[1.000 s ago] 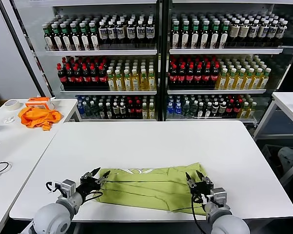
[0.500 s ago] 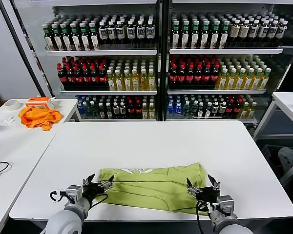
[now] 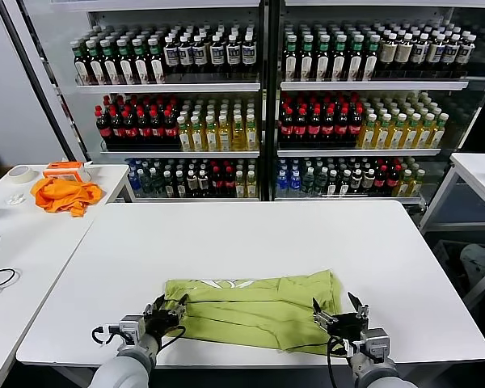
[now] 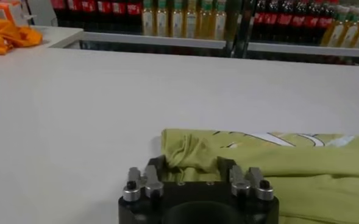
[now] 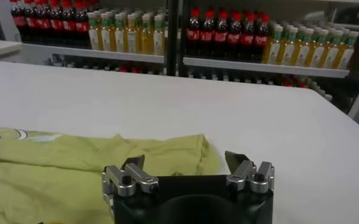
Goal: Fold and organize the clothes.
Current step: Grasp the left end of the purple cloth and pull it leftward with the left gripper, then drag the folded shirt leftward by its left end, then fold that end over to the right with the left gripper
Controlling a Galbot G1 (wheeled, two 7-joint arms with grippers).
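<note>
My T-shirt (image 3: 255, 309) lies folded into a long band along the lower middle of the head view, on the white tabletop (image 3: 250, 242), with a strip of its white and dark print showing along its upper edge. My left end effector (image 3: 166, 309) sits at the lower left of that view, low over the tabletop at the shirt's left end; in my left wrist view (image 4: 191, 165) its fingers stand a little apart on either side of the bunched corner of the cloth, but I cannot tell whether they pinch it. My right end effector (image 3: 339, 309) is at the lower right of the head view, at the shirt's right end, its fingers spread wide with nothing between them; my right wrist view (image 5: 187, 163) shows one fingertip over the yellow-green cloth and the other over bare tabletop. An orange cloth (image 3: 63, 194) lies crumpled on a side table (image 3: 32, 242) at the left of the head view, well apart from the shirt. Shelves of bottles (image 3: 259, 105) fill the upper part of the frame.
</note>
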